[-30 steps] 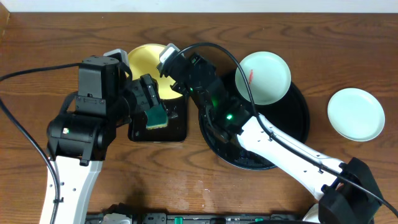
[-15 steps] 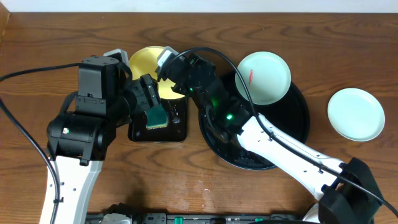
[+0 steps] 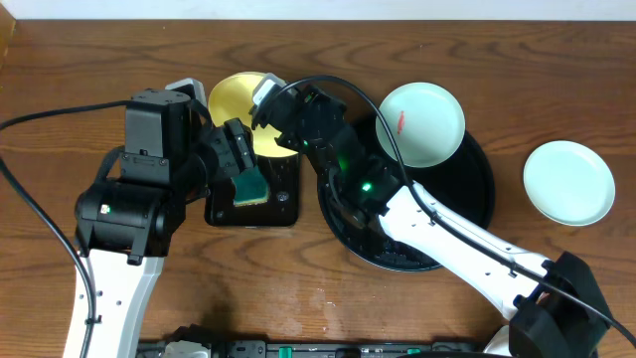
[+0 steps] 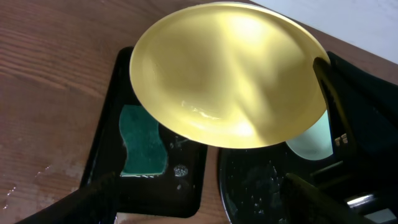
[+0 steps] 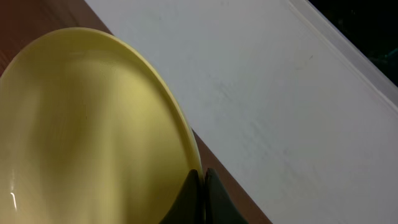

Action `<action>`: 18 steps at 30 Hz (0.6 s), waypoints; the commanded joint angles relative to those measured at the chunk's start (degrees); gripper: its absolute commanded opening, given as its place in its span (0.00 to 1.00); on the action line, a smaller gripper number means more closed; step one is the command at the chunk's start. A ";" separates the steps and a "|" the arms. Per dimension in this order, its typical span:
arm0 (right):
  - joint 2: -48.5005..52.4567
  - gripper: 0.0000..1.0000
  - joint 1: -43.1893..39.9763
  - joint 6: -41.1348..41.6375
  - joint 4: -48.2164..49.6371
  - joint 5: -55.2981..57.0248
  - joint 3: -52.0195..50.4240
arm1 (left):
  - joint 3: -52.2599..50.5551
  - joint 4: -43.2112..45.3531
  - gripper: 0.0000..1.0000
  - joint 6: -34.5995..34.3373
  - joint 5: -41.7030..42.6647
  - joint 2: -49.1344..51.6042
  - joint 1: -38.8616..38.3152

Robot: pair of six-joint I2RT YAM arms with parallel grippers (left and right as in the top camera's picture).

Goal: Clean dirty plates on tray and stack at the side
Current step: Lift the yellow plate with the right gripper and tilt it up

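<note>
Yellow round shallow plate (image 4: 224, 74): tilted above the small black rectangular tray (image 4: 104, 140).
Right gripper (image 5: 200, 190): arm stretched across, fingers pinching the plate's rim.
Left gripper (image 4: 202, 180): fingers spread wide.

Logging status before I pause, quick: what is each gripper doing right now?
Left gripper: open, holding nothing, above the sponge.
Right gripper: closed on the rim of the yellow plate.

Your left arm (image 3: 119, 214) and right arm (image 3: 447, 239) have white links, black housings, black cables (image 3: 50, 111); the right's green light (image 3: 365, 186) glows.
</note>
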 commanded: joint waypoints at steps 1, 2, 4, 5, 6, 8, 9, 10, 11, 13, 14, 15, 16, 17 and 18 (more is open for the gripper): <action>-1.42 0.01 0.33 -3.10 -0.48 1.64 0.70 | 0.98 0.00 0.83 0.61 0.33 0.02 0.13; -1.42 0.01 0.24 -5.90 0.15 5.42 0.70 | 0.98 0.00 0.83 0.61 0.35 0.02 0.13; -1.42 0.01 -0.11 -0.48 3.87 11.72 0.70 | 0.98 0.00 0.83 0.61 0.35 0.02 0.13; -1.42 0.01 -0.11 -0.11 3.10 8.66 0.70 | 0.98 0.00 0.83 0.61 0.35 0.02 0.13; -1.44 0.01 0.09 -3.80 1.46 5.29 0.70 | 0.98 0.00 0.83 0.61 0.35 0.02 0.13; -1.40 0.01 0.59 -8.33 1.33 9.38 0.70 | 0.98 0.00 0.83 0.61 0.33 0.02 0.13; -1.38 0.01 0.61 -5.03 1.81 11.39 0.70 | 0.98 0.00 0.83 0.61 0.33 0.02 0.13; -1.40 0.01 0.63 -0.63 1.49 10.99 0.70 | 0.98 0.00 0.83 0.61 0.35 0.02 0.13; -1.42 0.01 0.94 -0.94 0.09 7.87 0.70 | 0.98 0.00 0.83 0.61 0.33 0.02 0.13; -1.40 0.01 1.29 -5.01 -0.61 8.15 0.70 | 0.98 0.00 0.83 0.61 0.35 0.02 0.13; -1.40 0.01 1.27 -2.67 -0.04 10.01 0.70 | 0.98 0.00 0.83 0.61 0.33 0.02 0.13; -1.40 0.01 1.11 1.20 0.09 9.73 0.70 | 0.98 0.00 0.83 0.61 0.33 0.02 0.13; -1.42 0.01 1.27 0.63 -0.55 7.69 0.70 | 0.98 0.00 0.83 0.61 0.33 0.02 0.13; -1.42 0.01 1.53 -1.81 -1.16 6.71 0.70 | 0.98 0.00 0.83 0.61 0.33 0.02 0.13; -1.42 0.01 1.62 -2.99 -1.29 7.23 0.70 | 0.98 0.00 0.83 0.61 0.33 0.02 0.13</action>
